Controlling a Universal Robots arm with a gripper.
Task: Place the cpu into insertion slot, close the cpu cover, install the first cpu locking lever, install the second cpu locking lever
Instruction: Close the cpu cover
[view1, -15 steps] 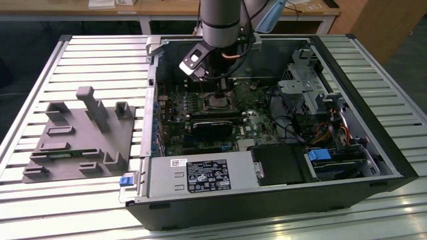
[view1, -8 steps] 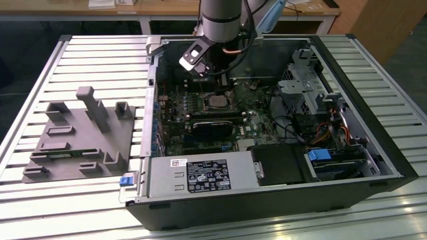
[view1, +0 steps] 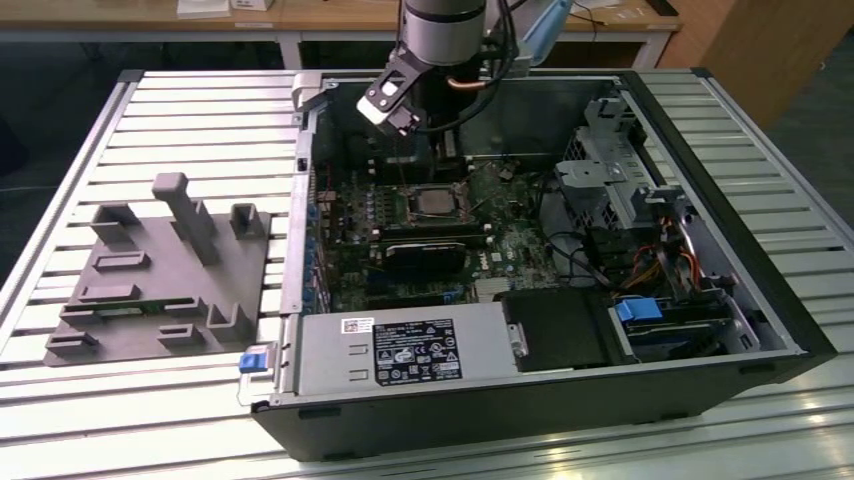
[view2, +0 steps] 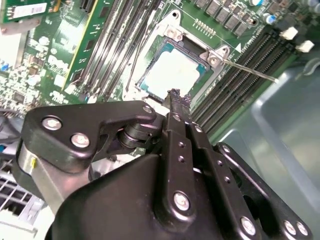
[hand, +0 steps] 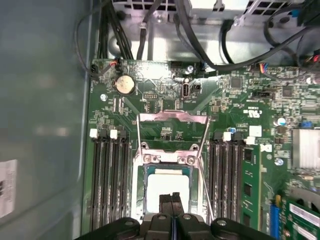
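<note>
The cpu (hand: 167, 186) lies flat in the insertion slot (hand: 141, 192) with its bright silver face up, and it also shows in the second wrist view (view2: 172, 70). The cpu cover (hand: 172, 118), a thin silvery frame, looks swung back off the chip, past the hinge screws. One thin locking lever (hand: 204, 160) runs along the socket's side; its rod (view2: 250, 72) juts out over the memory slots. My gripper (hand: 171, 199) hovers just above the chip's near edge, fingers pressed together with nothing between them; in the second wrist view (view2: 175, 95) its tips sit over the chip's rim. In the exterior view the socket (view1: 434, 201) lies below the arm.
Black memory slots (hand: 107, 175) flank the socket on both sides. Cables (hand: 200, 30) hang beyond the board. The case wall (hand: 40, 125) rises close by. A power supply (view1: 400, 355), drive bays (view1: 641, 200) and a grey fixture plate (view1: 160, 270) on the slatted table also show.
</note>
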